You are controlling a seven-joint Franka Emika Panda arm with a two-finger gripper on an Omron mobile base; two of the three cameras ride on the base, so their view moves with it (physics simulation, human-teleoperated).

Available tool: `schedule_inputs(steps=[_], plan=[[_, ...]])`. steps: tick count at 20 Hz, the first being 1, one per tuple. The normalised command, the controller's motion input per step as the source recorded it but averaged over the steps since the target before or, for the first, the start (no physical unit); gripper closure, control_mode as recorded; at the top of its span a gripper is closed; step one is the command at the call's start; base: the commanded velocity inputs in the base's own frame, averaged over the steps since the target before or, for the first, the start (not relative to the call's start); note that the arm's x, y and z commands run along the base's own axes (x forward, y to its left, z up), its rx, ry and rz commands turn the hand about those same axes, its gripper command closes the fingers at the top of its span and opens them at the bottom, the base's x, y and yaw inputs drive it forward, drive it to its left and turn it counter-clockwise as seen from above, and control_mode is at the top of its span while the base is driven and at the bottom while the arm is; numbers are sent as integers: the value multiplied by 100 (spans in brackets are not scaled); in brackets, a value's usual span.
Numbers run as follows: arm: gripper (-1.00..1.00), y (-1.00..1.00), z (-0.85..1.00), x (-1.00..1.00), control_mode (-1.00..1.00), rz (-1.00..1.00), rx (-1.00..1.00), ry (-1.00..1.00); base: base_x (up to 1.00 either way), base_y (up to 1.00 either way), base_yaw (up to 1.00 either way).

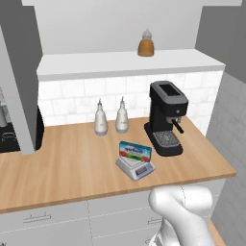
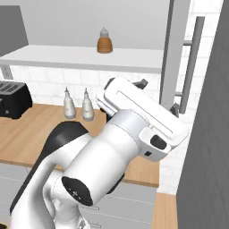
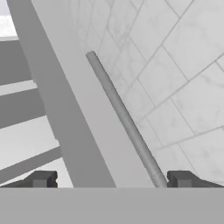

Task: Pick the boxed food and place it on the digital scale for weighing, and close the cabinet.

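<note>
Spread wide, the end effector [image 3: 109, 179] faced the grey cabinet door's [image 3: 83, 122] bar handle [image 3: 124, 122] at frame centre; a glancing push might slip off.

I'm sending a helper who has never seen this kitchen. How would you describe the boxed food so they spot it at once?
On the wooden counter, just left of the black coffee machine, sits a small grey digital scale. The boxed food rests on its plate: flat, blue, with a colourful label, unlike the two pale bottles behind.
</note>
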Motion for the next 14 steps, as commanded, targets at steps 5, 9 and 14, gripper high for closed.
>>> schedule_inputs(steps=[5, 9, 14], plan=[[-100, -30, 0, 14, -100, 0, 1, 0, 0, 0, 0], [-100, -8, -2, 21, -100, 0, 0, 0, 0, 0, 0], [-100, -3, -14, 39, -100, 6, 2, 0, 0, 0, 0]])
